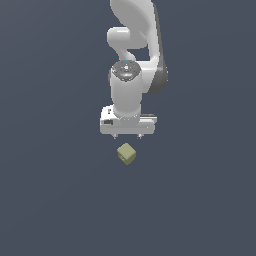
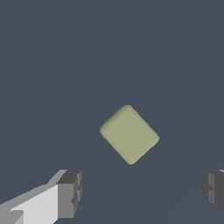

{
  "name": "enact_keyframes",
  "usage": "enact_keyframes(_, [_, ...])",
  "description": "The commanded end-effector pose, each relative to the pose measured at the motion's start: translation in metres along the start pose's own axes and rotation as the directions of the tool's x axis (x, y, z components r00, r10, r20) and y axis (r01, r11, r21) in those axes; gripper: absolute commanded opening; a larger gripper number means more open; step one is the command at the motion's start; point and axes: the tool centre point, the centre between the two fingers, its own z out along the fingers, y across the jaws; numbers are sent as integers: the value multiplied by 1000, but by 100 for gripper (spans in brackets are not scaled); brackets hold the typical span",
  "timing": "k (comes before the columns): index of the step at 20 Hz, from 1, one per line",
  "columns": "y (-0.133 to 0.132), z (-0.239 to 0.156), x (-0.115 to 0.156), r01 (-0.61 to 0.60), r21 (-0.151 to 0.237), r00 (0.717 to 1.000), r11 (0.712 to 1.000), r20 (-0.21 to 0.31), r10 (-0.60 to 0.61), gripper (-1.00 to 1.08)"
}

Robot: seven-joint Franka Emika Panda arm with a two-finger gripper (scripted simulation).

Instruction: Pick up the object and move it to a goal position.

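Note:
The object is a small olive-tan cube (image 1: 126, 154) lying on the dark grey surface, turned at an angle. In the wrist view the cube (image 2: 129, 134) sits ahead of the two fingers and is not between them. My white gripper (image 1: 127, 136) hangs just behind and above the cube in the exterior view, with only the fingertip stubs showing under the hand. In the wrist view the gripper (image 2: 142, 192) is open wide and empty, one dark finger pad (image 2: 70, 192) on one side and the other (image 2: 213, 188) at the frame edge.
The white arm (image 1: 134, 60) rises behind the gripper toward the top of the exterior view. The dark grey surface (image 1: 60, 200) fills the remainder of both views, with no other objects showing.

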Motion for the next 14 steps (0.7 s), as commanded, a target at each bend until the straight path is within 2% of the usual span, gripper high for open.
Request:
enact_keyframes(1, [0, 0, 0, 0, 0, 1000, 1000, 0, 0, 100])
enact_keyframes(10, [23, -4, -2, -25, -33, 1000, 999, 8, 25, 100])
enact_keyframes(14, [23, -5, -2, -30, -34, 1000, 999, 8, 31, 100])
